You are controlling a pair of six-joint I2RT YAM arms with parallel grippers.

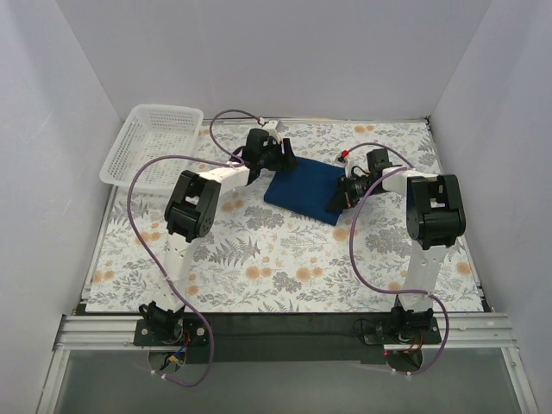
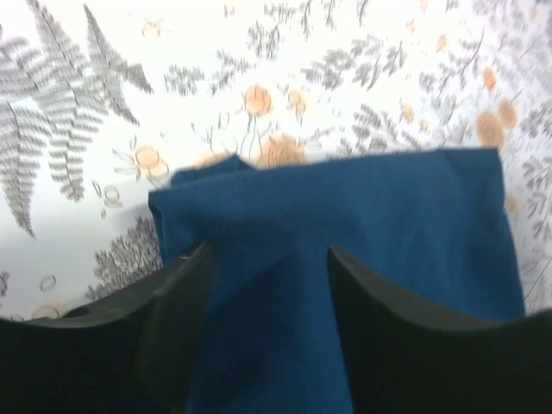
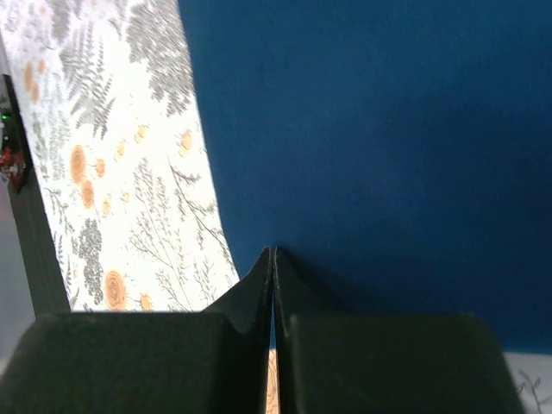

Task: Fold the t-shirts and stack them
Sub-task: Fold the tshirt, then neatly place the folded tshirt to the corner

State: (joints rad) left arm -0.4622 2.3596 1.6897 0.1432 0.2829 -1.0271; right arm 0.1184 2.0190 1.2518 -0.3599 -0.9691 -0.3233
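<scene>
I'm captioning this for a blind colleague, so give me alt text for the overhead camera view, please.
A folded dark blue t-shirt lies mid-table on a flowered cloth, with a robot's left gripper at its far left corner and its right gripper at the right edge. A white basket sits in the far left corner.

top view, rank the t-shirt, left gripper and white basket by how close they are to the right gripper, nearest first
1. t-shirt, right at the tips of the right gripper, on its left.
2. left gripper, across the t-shirt at its far-left corner.
3. white basket, far back on the left, well beyond both.
</scene>
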